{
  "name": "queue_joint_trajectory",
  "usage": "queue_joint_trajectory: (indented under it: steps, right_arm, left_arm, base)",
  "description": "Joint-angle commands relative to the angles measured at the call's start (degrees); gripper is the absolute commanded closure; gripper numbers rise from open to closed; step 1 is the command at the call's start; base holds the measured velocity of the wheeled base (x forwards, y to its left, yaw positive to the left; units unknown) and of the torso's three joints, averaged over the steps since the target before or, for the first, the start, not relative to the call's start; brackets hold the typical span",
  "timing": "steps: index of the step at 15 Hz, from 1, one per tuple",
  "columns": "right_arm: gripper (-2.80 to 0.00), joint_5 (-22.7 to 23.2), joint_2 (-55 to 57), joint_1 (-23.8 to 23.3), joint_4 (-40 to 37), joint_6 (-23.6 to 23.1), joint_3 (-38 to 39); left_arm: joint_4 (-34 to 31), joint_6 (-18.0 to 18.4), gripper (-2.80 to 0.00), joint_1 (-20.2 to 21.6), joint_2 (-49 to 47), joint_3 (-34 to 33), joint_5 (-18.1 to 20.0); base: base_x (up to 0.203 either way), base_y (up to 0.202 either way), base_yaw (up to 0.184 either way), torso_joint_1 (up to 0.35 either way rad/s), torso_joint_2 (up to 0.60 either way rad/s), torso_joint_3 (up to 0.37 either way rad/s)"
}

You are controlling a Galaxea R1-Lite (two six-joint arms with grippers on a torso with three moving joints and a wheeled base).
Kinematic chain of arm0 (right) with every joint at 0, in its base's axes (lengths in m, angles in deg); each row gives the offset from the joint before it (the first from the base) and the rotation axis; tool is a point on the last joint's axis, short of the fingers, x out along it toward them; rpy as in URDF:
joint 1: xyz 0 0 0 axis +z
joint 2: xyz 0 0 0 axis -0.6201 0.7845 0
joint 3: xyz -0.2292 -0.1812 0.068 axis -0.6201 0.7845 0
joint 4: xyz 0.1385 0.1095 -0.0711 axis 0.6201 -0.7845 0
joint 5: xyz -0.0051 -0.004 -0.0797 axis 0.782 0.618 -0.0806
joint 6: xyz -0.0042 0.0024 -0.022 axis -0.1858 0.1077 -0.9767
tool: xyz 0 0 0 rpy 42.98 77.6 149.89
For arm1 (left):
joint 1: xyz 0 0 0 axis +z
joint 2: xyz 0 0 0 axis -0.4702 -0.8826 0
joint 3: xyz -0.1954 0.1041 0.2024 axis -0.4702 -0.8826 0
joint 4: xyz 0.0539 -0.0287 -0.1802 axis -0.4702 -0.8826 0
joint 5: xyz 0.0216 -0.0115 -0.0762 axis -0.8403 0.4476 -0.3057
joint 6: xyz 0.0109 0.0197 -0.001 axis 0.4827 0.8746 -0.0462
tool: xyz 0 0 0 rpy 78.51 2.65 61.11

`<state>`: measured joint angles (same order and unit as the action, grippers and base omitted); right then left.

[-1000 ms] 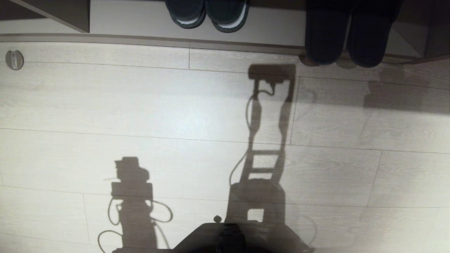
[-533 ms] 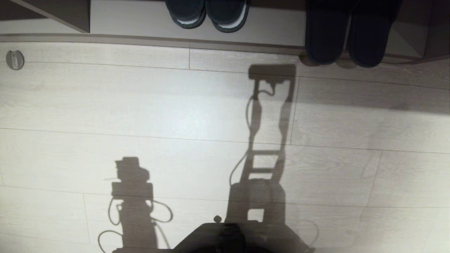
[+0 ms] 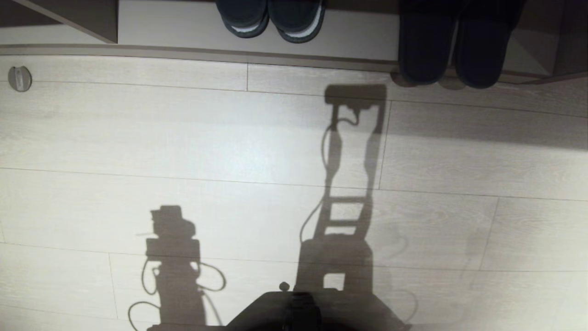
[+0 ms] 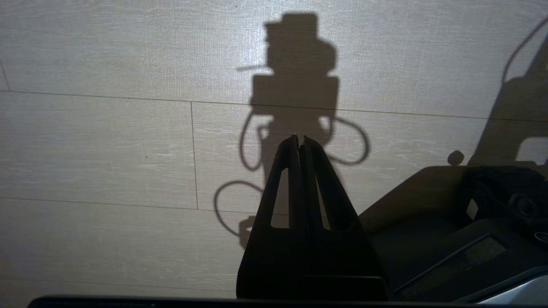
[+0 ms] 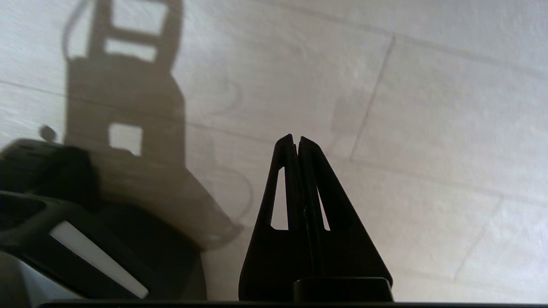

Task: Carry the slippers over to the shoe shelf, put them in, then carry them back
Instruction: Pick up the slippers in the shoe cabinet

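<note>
The slippers (image 3: 452, 46), a dark plain pair, lie side by side in the shoe shelf (image 3: 183, 27) at the far right of the head view. Their rounded ends stick out over the shelf's brown front edge. No gripper is near them, and neither arm shows in the head view. My left gripper (image 4: 299, 137) is shut and empty, hanging over bare floor. My right gripper (image 5: 296, 137) is also shut and empty, above the floor boards beside my base (image 5: 64, 222).
A second pair with pale insole stripes (image 3: 271, 18) sits in the shelf left of the slippers. An upright divider (image 3: 92, 18) stands further left. A round metal floor fitting (image 3: 19, 78) lies at the far left. Pale plank floor (image 3: 229, 151) spreads between my base (image 3: 298, 308) and the shelf.
A faint arm shadow on the floor near the slippers has slid back toward my base on the right. The slippers and the rest of the scene have not moved.
</note>
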<state>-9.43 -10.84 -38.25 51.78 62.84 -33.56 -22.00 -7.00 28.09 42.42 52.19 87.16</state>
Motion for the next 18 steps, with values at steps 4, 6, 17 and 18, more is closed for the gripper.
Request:
queue_joint_trajectory:
  steps: [4,6,17,18]
  right_arm:
    - [0.00,-1.1,-2.2,0.0,-2.1,0.8,1.4]
    - [0.00,-1.1,-2.2,0.1,-2.1,0.9,1.4]
    - [0.00,-0.7,7.3,0.1,-2.2,1.7,-9.5]
    - [0.00,-0.5,14.2,0.2,-1.7,1.7,-13.9]
  left_arm:
    - [0.0,0.1,0.00,0.0,0.0,0.0,0.0]
    - [0.0,0.1,0.00,0.0,0.0,0.0,0.0]
    - [0.0,0.1,0.00,0.0,0.0,0.0,0.0]
    - [0.0,0.1,0.00,0.0,0.0,0.0,0.0]
  base:
    - [0.000,0.000,0.000,0.000,0.00,0.000]
    - [0.000,0.000,0.000,0.000,0.00,0.000]
    - [0.000,0.000,0.000,0.000,0.00,0.000]
    - [0.000,0.000,0.000,0.000,0.00,0.000]
